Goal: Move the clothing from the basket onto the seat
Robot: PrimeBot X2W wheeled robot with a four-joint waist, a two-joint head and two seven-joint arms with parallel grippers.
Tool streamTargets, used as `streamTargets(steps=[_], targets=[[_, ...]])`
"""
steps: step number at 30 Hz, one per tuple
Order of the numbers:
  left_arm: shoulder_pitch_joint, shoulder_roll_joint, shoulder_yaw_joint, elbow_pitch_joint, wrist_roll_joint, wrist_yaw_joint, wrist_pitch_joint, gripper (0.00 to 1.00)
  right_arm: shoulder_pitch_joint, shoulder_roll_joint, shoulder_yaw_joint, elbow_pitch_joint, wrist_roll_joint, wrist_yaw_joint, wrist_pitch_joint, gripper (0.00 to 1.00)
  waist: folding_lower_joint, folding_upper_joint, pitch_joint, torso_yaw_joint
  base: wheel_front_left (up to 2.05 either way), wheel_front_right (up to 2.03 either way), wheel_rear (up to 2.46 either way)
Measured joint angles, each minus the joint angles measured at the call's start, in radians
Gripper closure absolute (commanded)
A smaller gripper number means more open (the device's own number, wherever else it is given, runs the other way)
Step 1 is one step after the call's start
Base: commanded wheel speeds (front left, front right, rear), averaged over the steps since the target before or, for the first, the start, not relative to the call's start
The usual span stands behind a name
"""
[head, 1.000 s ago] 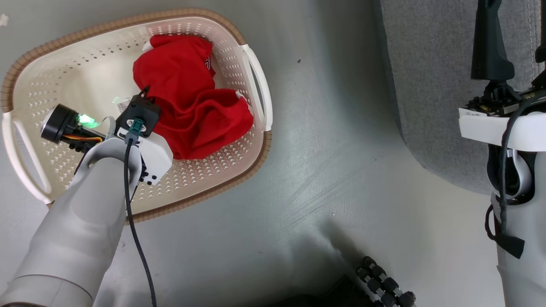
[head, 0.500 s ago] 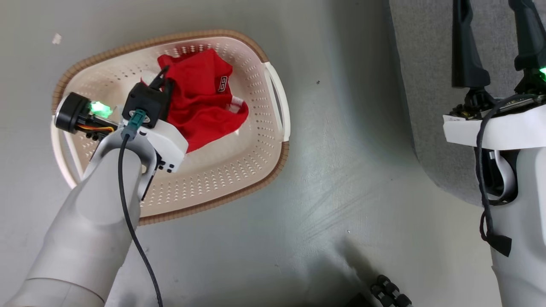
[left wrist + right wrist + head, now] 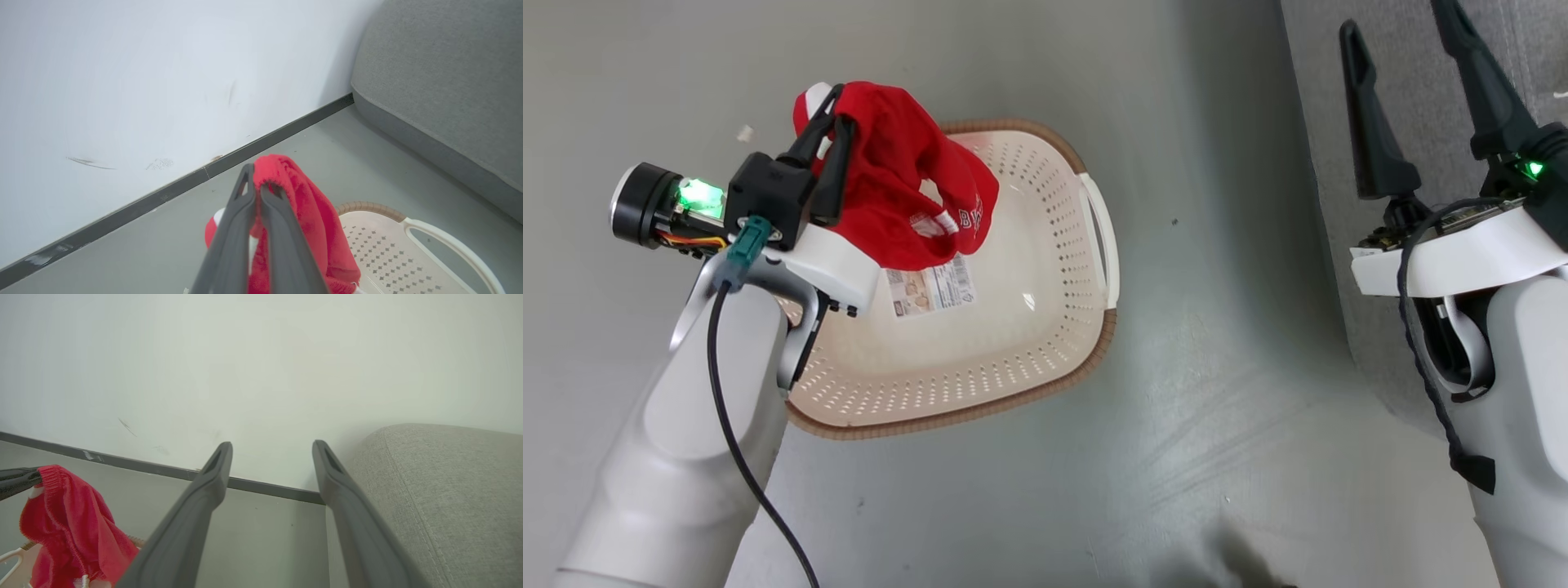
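My left gripper [image 3: 827, 114] is shut on a red jersey [image 3: 907, 180] with white trim and holds it in the air above the cream basket [image 3: 1013, 343]. In the left wrist view the fingertips [image 3: 255, 181] pinch the jersey [image 3: 314, 228] over the basket's rim [image 3: 367, 206]. The basket's bottom shows its label sticker [image 3: 929, 290], with no other clothing in it. My right gripper [image 3: 1401, 37] stands open over the grey sofa [image 3: 1421, 98], nothing between its fingers [image 3: 216, 473]. The sofa [image 3: 441, 490] rises at the right of the right wrist view, and the hanging jersey [image 3: 69, 526] shows at its lower left.
The grey floor [image 3: 1217, 367] lies between the basket and the sofa. A white wall [image 3: 143, 81] with a dark skirting board [image 3: 184, 183] runs behind the basket. My pale left forearm [image 3: 686, 457] reaches across the basket's near left rim.
My left gripper has lifted the red jersey up out of the basket, baring the label sticker. The head camera has moved, so the basket and sofa sit elsewhere in the view.
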Motion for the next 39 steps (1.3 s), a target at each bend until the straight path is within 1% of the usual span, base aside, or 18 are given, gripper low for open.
streamTargets(steps=[9,15,17,20,22,24,26,35,39], targets=[[0.074,-0.002,0.014,-0.232,-0.002,0.001,-0.003,1.0,0.017,-0.041,0.09,0.049,0.025,0.0,0.0,0.0,0.0,0.0,-0.102,0.05,0.0,0.0,0.0],[0.135,0.002,0.016,-0.32,-0.003,-0.001,-0.004,1.0,0.025,-0.081,0.153,0.065,0.046,0.0,0.0,0.0,0.0,0.0,-0.178,0.079,0.0,0.0,0.0],[0.151,0.006,0.016,-0.338,-0.003,-0.003,-0.006,1.0,0.033,-0.095,0.172,0.075,0.049,0.0,0.0,0.0,0.0001,0.0,-0.204,0.089,0.0,0.0,0.0],[0.169,0.024,0.018,-0.37,-0.003,-0.017,-0.007,1.0,0.057,-0.119,0.209,0.1,0.064,0.0,0.0,0.0,0.0001,0.0,-0.257,0.106,0.0,0.0,0.0],[0.176,0.025,0.017,-0.386,-0.009,-0.021,-0.007,1.0,0.067,-0.128,0.228,0.109,0.074,0.0,0.0,0.0,0.0,0.0,-0.284,0.115,0.0,0.0,0.0],[0.18,0.026,0.016,-0.4,-0.011,-0.035,-0.007,1.0,0.074,-0.137,0.242,0.12,0.085,0.0,0.0,0.0,0.0,0.0,-0.312,0.123,0.0,0.0,0.0],[0.18,0.027,0.013,-0.41,-0.012,-0.036,-0.007,1.0,0.084,-0.146,0.259,0.127,0.09,0.0,0.0,0.0,0.0,0.0,-0.338,0.13,0.0,0.0,0.0],[0.216,0.027,-0.01,-0.431,-0.044,-0.08,-0.007,1.0,0.109,-0.166,0.353,0.158,0.131,0.0,0.0,0.0,0.0,0.0,-0.455,0.163,0.0,0.0,0.0],[0.225,0.026,-0.024,-0.435,-0.053,-0.089,-0.007,1.0,0.115,-0.172,0.398,0.173,0.147,0.0,0.0,0.0,0.0,0.0,-0.503,0.178,0.0,0.0,0.0]])
